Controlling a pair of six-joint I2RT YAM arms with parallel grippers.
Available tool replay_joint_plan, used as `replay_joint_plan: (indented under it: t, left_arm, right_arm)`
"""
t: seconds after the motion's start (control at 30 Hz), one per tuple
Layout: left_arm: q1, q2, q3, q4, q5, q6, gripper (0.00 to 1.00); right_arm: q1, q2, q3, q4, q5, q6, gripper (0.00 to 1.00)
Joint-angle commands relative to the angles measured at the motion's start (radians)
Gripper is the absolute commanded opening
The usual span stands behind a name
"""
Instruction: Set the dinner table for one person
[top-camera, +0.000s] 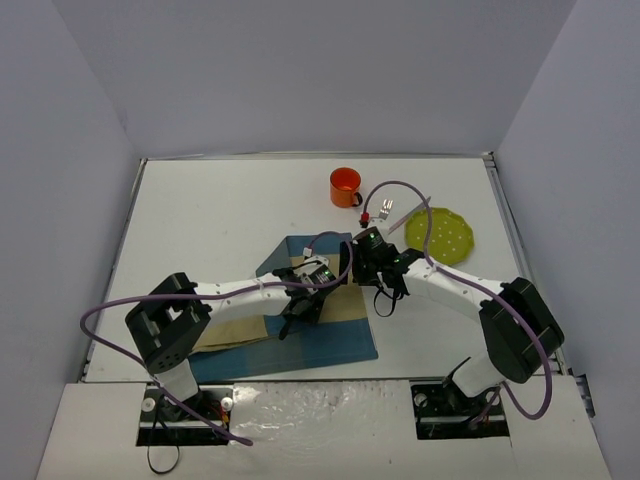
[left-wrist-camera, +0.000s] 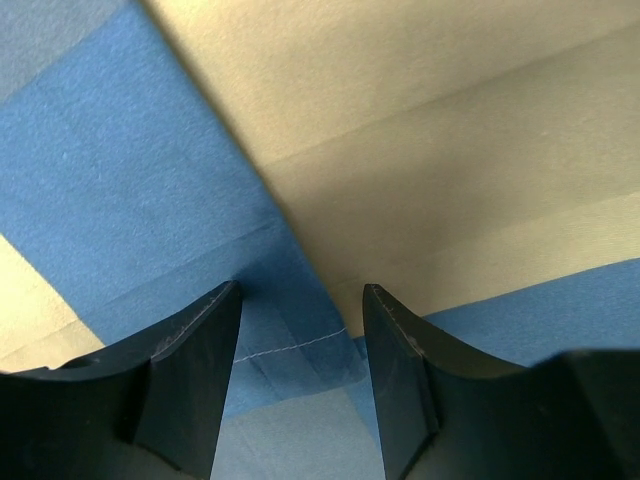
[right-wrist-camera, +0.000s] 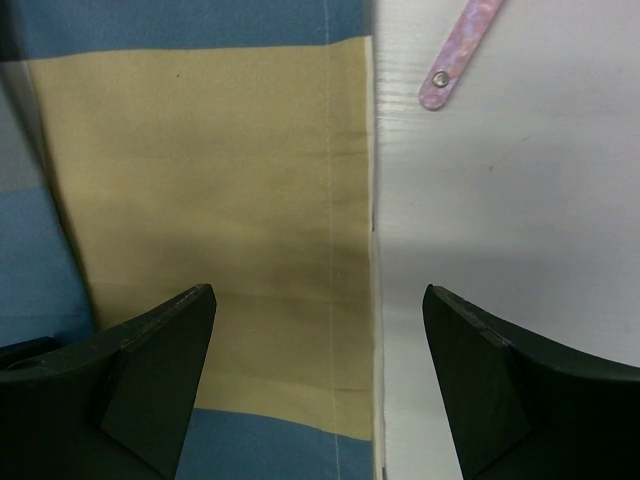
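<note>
The dinner table (top-camera: 220, 210) is a large white top. A blue-and-tan checked placemat (top-camera: 330, 340) lies at its middle, with its left part folded over. My left gripper (top-camera: 297, 318) hangs low over the mat's middle. In the left wrist view that gripper (left-wrist-camera: 302, 290) stands open, its fingers a moderate gap apart, astride a folded, stitched corner of the cloth (left-wrist-camera: 450, 150). My right gripper (top-camera: 388, 300) is at the mat's right edge. Seen from the wrist it (right-wrist-camera: 318, 292) is wide open, one finger over the tan cloth (right-wrist-camera: 220, 180), the other over bare table (right-wrist-camera: 520, 250).
An orange mug (top-camera: 345, 187) stands at the back centre. A yellow-green dotted plate (top-camera: 440, 236) lies to the right of the mat. Between them lies a utensil with a pink handle (top-camera: 408, 213), and the handle's end (right-wrist-camera: 460, 50) shows in the right wrist view. Grey walls enclose the table.
</note>
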Motion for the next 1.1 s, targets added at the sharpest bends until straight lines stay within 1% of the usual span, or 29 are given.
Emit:
replay_joint_plan:
  t: [0.0,0.03,0.07,0.1,0.2,0.27,0.37,0.47,0.53,0.67,0.73,0.77,0.8,0.87,0.93,0.97,1.07]
  left_arm:
    - [-0.008,-0.024,0.005,-0.044,-0.041,-0.039,0.42]
    - [-0.008,-0.027,0.000,-0.047,-0.045,-0.043,0.35]
    - [-0.008,-0.028,0.000,-0.051,-0.050,-0.045,0.31]
    - [-0.008,-0.030,-0.002,-0.056,-0.056,-0.044,0.25]
    - [-0.005,-0.043,-0.005,-0.077,-0.079,-0.035,0.02]
    - [0.008,-0.067,0.003,-0.104,-0.107,-0.016,0.00]
    - [0.057,-0.125,0.035,-0.173,-0.163,0.047,0.00]
    - [0.162,-0.187,0.098,-0.229,-0.190,0.148,0.00]
    - [0.265,-0.228,0.136,-0.258,-0.201,0.239,0.00]
    - [0.423,-0.268,0.203,-0.228,-0.217,0.415,0.00]
    - [0.510,-0.262,0.240,-0.213,-0.221,0.486,0.00]
    - [0.535,-0.254,0.251,-0.203,-0.230,0.507,0.00]
    - [0.571,-0.249,0.250,-0.175,-0.260,0.538,0.00]
    - [0.630,-0.216,0.259,-0.152,-0.286,0.553,0.09]
    - [0.717,-0.187,0.251,-0.116,-0.310,0.538,0.12]
    - [0.743,-0.171,0.246,-0.095,-0.314,0.531,0.16]
    - [0.812,-0.108,0.260,-0.040,-0.335,0.504,0.41]
  right_arm:
    - [0.025,0.035,-0.003,0.069,0.048,0.031,0.80]
    - [0.028,0.046,-0.009,0.074,0.052,0.037,0.79]
    - [0.029,0.056,-0.010,0.078,0.058,0.039,0.77]
    - [0.029,0.063,-0.013,0.080,0.064,0.043,0.75]
    - [0.029,0.081,-0.029,0.085,0.075,0.050,0.71]
    - [0.028,0.092,-0.036,0.089,0.082,0.053,0.67]
    - [0.026,0.099,-0.047,0.088,0.088,0.057,0.61]
    - [0.024,0.095,-0.051,0.088,0.086,0.057,0.57]
    - [0.022,0.087,-0.045,0.088,0.084,0.052,0.56]
    - [0.012,0.083,-0.026,0.085,0.078,0.031,0.53]
    - [0.009,0.089,-0.017,0.085,0.072,0.020,0.51]
    - [0.008,0.090,-0.012,0.084,0.069,0.014,0.50]
    - [0.008,0.093,-0.010,0.083,0.066,0.012,0.50]
    - [0.008,0.093,0.003,0.079,0.057,-0.001,0.50]
    - [0.009,0.090,0.017,0.073,0.054,-0.015,0.51]
    - [0.008,0.083,0.025,0.068,0.053,-0.028,0.52]
    - [0.010,0.062,0.070,0.056,0.054,-0.081,0.55]
